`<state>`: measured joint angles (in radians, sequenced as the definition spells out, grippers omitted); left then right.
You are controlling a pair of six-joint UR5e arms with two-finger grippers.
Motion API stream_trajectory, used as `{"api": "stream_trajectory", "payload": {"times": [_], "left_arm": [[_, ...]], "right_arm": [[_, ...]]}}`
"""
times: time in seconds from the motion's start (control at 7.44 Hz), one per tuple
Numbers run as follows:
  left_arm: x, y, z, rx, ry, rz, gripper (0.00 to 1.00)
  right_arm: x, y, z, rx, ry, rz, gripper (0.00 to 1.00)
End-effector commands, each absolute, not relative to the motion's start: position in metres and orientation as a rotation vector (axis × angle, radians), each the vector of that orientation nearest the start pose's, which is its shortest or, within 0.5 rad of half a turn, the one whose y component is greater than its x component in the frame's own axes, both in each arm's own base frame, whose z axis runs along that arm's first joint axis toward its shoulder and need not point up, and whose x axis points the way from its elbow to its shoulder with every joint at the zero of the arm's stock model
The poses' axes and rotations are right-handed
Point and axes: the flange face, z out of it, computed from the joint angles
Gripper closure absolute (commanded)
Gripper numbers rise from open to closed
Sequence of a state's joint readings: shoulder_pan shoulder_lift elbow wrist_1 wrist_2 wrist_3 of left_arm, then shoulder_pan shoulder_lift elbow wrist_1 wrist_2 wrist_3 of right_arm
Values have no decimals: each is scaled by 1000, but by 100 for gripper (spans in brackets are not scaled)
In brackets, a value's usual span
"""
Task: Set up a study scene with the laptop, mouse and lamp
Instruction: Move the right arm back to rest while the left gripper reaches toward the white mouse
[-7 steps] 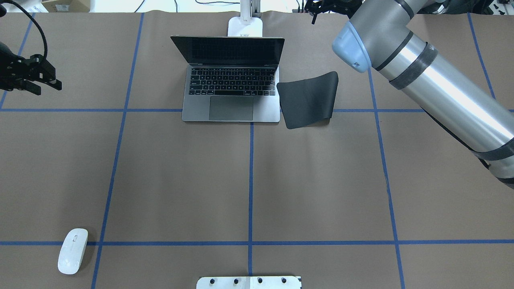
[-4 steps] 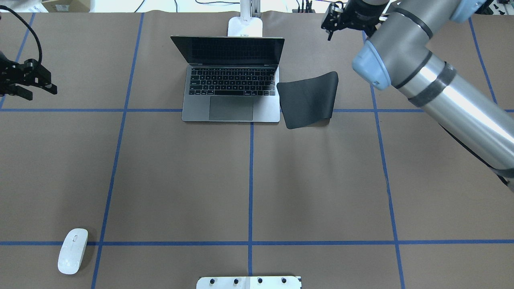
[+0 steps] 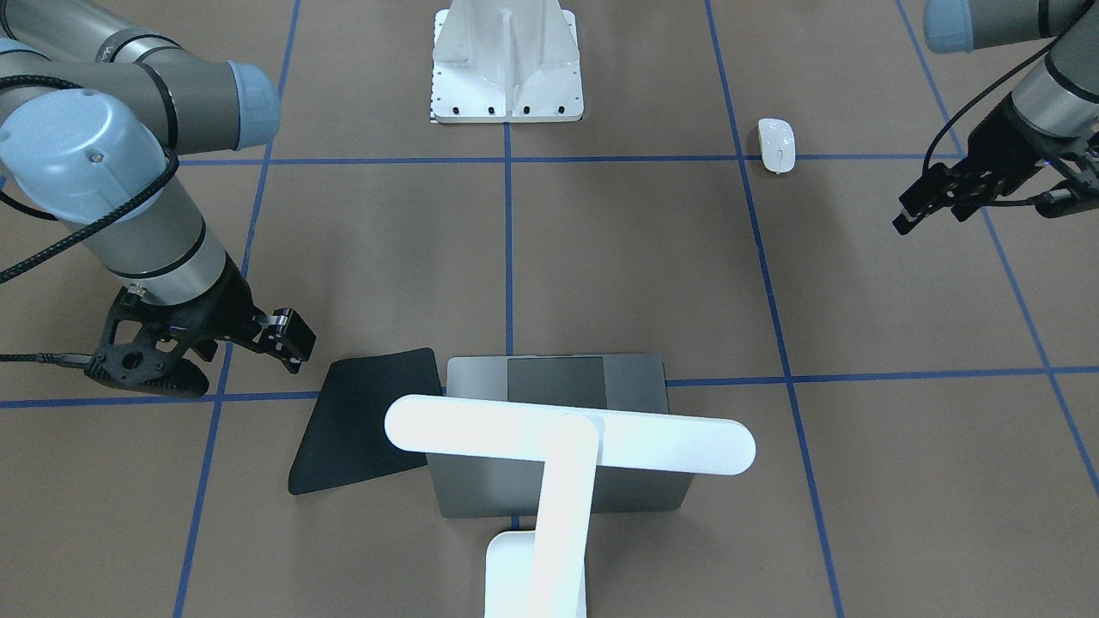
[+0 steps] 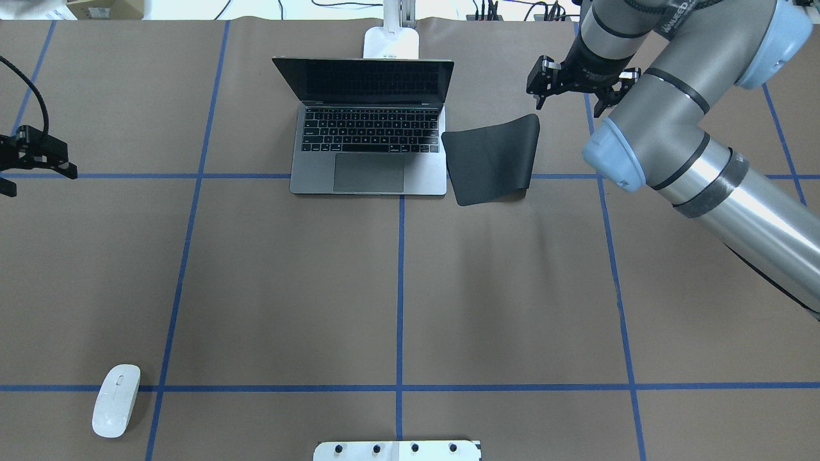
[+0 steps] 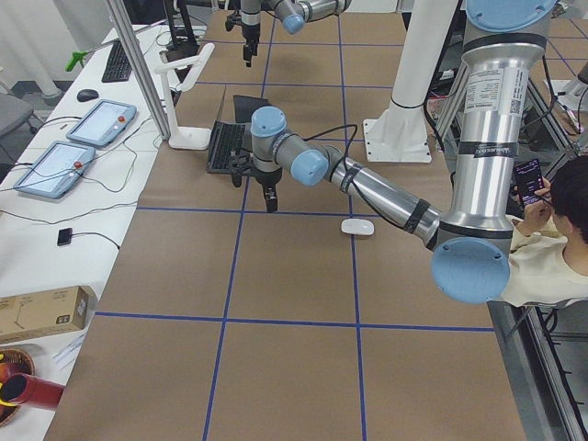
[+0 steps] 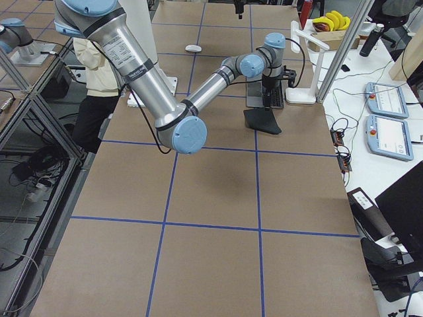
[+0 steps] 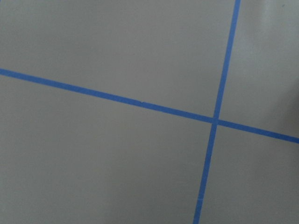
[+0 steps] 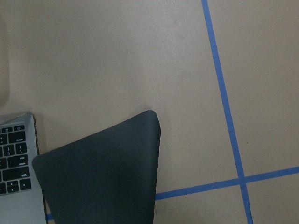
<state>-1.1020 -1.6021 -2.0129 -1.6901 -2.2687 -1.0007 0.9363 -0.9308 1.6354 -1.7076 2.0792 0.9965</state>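
Note:
The laptop stands open at the far middle of the table, keyboard toward me; the front view shows its lid. The white lamp stands behind it, its bar head over the lid; only its base shows overhead. The white mouse lies near the front left corner, also in the front view. My right gripper hovers open and empty just beyond the far right corner of a black mat. My left gripper is open and empty at the far left edge, well away from the mouse.
The black mat lies beside the laptop's right side, one corner curled; it shows in the right wrist view. A white ribbed pedestal stands at the front middle. Blue tape lines grid the brown table. Operator desks and tablets lie beyond the far edge.
My right arm has swung in from the far right edge, bringing its gripper down toward the mat's far corner. My left gripper has drifted left and nearer, partly out of the overhead view.

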Motion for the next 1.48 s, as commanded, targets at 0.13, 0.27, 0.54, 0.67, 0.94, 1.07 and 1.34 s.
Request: {"api": "stream_trajectory", "payload": {"times": [0.13,0.27,0.54,0.67,0.94,1.07,1.34], "left_arm": [[198,-420,435,-19,858,-202,0],[203,-398,454,-20,867,-161,0],[216,-379,467,-18,850,-120,0],[231,-371,470,-13,827,-97,0],[255,-356,470,-34,827,-37,0],[267,-346,470,-36,831,-16,0],[300,-301,484,-33,839,24,0]], "right_arm": [[-323,-555,331,6,-706,88,0],[-299,-527,367,9,-685,13,0],[-247,-511,427,8,-643,-104,0],[-220,-509,452,12,-624,-156,0],[-163,-507,495,7,-631,-239,0],[-138,-506,510,0,-620,-275,0],[-104,-502,527,-3,-612,-333,0]]}}
